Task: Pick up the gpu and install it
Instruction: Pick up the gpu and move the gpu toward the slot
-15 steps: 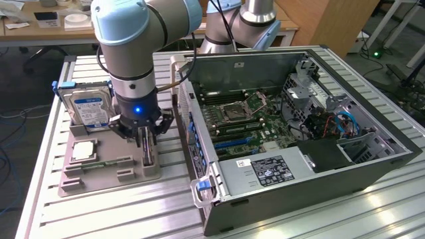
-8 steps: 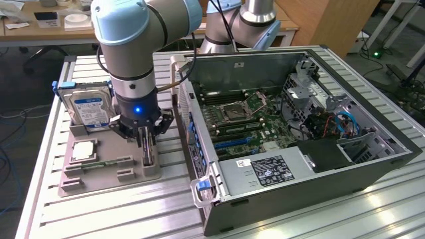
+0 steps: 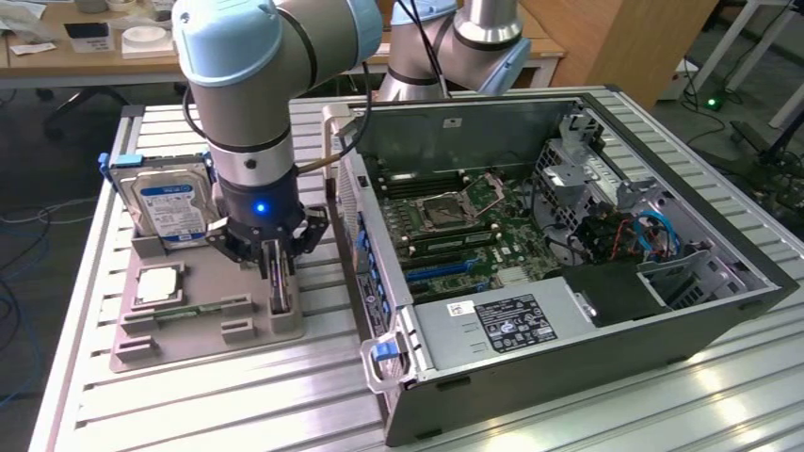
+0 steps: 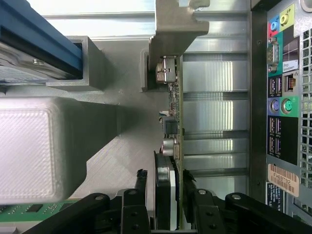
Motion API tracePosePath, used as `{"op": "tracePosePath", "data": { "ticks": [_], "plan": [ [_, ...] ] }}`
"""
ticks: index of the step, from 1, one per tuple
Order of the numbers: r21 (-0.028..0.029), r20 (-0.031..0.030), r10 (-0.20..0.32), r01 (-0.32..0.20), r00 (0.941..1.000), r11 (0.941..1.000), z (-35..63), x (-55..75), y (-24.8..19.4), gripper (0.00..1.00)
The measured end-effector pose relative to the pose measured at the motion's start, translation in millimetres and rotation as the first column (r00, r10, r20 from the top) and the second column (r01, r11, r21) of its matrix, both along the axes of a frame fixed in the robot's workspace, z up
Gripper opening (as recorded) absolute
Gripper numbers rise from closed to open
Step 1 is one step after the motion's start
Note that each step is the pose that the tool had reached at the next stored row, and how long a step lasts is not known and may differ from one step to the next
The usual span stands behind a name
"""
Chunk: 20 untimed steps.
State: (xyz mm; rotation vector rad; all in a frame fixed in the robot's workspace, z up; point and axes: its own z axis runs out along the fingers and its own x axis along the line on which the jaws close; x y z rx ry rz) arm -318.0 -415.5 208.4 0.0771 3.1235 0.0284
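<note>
The gpu (image 4: 174,122) stands on edge in a slot of the grey holder (image 4: 112,161), a thin dark card with its pale metal bracket (image 4: 175,27) at the far end. My gripper (image 4: 165,183) is lowered over the near end of the card. One finger (image 4: 142,183) sits on each side of it, and a small gap shows on the fan side, so the gripper is open around the card. In the exterior view the gripper (image 3: 277,268) hangs straight down over the gpu (image 3: 281,299), at the holder's edge nearest the computer case (image 3: 703,311).
On the holder (image 3: 201,344) stand a blue-labelled hard drive (image 3: 169,209), a square silver CPU (image 3: 160,282) and a memory stick (image 3: 176,313). The open case shows its motherboard (image 3: 465,235). Its rear port panel (image 4: 282,97) is close beside the card.
</note>
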Motion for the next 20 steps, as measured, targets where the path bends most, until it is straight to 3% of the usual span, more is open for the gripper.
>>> {"op": "tracePosePath", "data": {
  "ticks": [6, 7, 13, 20],
  "plan": [
    [-0.0001, -0.0001, 0.0, 0.0, 1.0, 1.0, -0.5, 0.0, 0.0, 0.39],
    [-0.0001, 0.0, 0.0, 0.0, 1.0, 1.0, -0.6, 0.0, 0.0, 0.32],
    [-0.0001, -0.0001, 0.0, 0.0, 1.0, 1.0, -0.8, 0.0, 0.0, 0.28],
    [-0.0001, -0.0001, 0.0, 0.0, 1.0, 1.0, -1.1, 0.0, 0.0, 0.28]
  ]
}}
